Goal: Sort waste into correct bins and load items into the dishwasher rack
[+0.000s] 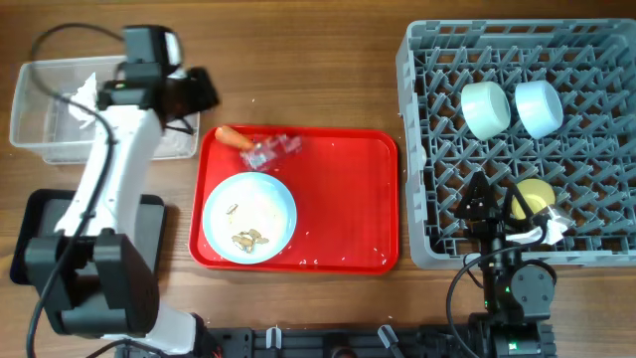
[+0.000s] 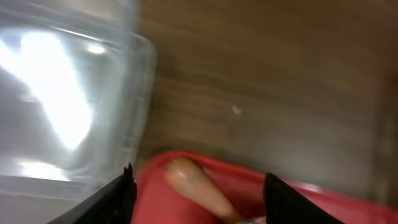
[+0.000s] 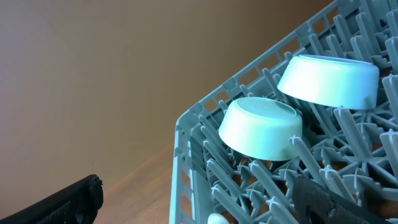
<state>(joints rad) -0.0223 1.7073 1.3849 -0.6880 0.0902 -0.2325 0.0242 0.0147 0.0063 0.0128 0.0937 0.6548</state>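
An orange carrot piece [image 1: 234, 136] and a crinkled wrapper [image 1: 271, 149] lie at the back left of the red tray [image 1: 348, 199]. The pale blue plate [image 1: 248, 216] on it holds brownish scraps [image 1: 248, 238]. My left gripper [image 1: 196, 91] is open and empty, between the clear tub [image 1: 40, 119] and the tray corner. In the left wrist view the carrot [image 2: 193, 186] lies between its fingers [image 2: 199, 198], below them. The grey rack [image 1: 422, 149] holds the mint bowl [image 1: 485, 107], blue bowl [image 1: 538, 106], yellow cup [image 1: 537, 194] and white spoon [image 1: 542, 235]. My right gripper [image 1: 492, 209] is open above the rack's front.
White tissue [image 1: 79, 104] lies in the clear tub, whose wall fills the left of the left wrist view [image 2: 62, 93]. The black tray [image 1: 30, 239] sits front left under my left arm. The right wrist view shows both bowls upside down [image 3: 261, 127] on the rack's pegs [image 3: 186, 162].
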